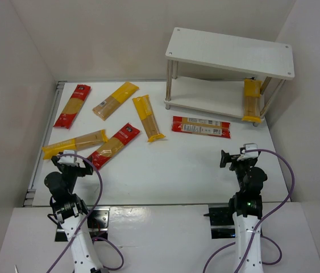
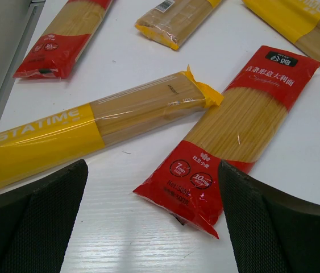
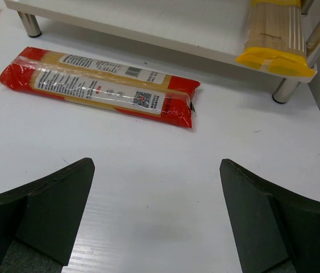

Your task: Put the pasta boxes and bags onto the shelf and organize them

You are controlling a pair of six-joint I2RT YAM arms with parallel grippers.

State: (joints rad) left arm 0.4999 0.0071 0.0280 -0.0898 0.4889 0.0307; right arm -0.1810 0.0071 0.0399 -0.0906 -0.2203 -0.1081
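The white two-tier shelf (image 1: 231,51) stands at the back right. One yellow pasta pack (image 1: 252,99) lies on its lower tier at the right end. A red pack with a label panel (image 1: 200,127) lies on the table in front of the shelf. Several more packs are spread over the left half, among them a red one (image 1: 114,145) and a yellow one (image 1: 74,143). My left gripper (image 1: 71,162) hangs open just short of the red pack's (image 2: 233,131) near end. My right gripper (image 3: 157,216) is open over bare table, short of the labelled red pack (image 3: 100,85).
White walls close in the table on the left, back and right. A metal rail (image 1: 41,145) runs along the left edge. The shelf's thin legs (image 3: 287,91) stand on the table near the right wall.
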